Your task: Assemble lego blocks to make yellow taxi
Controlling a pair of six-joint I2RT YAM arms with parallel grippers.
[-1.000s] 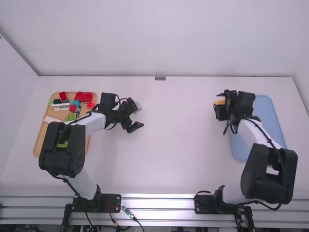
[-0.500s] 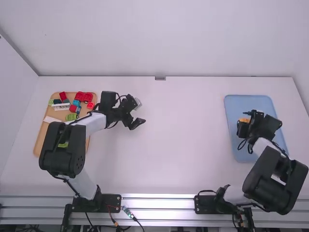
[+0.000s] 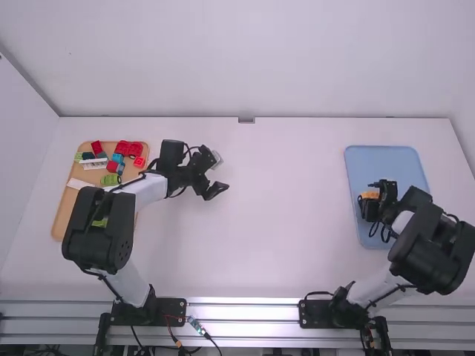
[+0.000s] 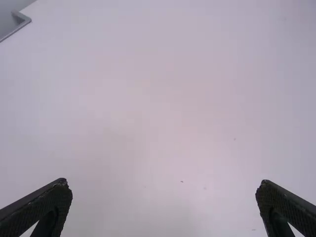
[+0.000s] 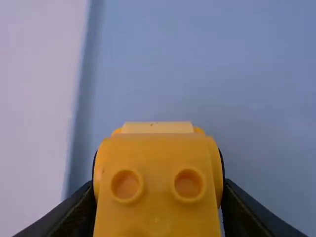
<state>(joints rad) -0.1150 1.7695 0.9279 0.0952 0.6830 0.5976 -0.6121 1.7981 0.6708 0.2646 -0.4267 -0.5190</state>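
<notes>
Over the left part of the blue tray (image 3: pixel 393 160), my right gripper (image 3: pixel 369 204) is shut on the yellow-orange taxi (image 3: pixel 369 194). In the right wrist view, the taxi (image 5: pixel 158 197) fills the space between the fingertips of that gripper (image 5: pixel 158 182), two round studs facing the camera and a paler block at its far end. Whether it touches the tray I cannot tell. My left gripper (image 3: pixel 217 174) is over the table right of the wooden tray (image 3: pixel 64 205); in its own wrist view the gripper (image 4: pixel 164 185) is wide open with nothing between its fingers.
Red car-shaped pieces (image 3: pixel 129 148), a white piece (image 3: pixel 93 164), green blocks (image 3: pixel 110 179) and several other blocks lie on the wooden tray, which the left arm partly covers. The white table (image 3: pixel 282 200) stretches between the two trays.
My right gripper, holding the taxi, has come from the blue tray's upper left edge back toward its base, over the tray. The left gripper has shifted slightly to the right.
</notes>
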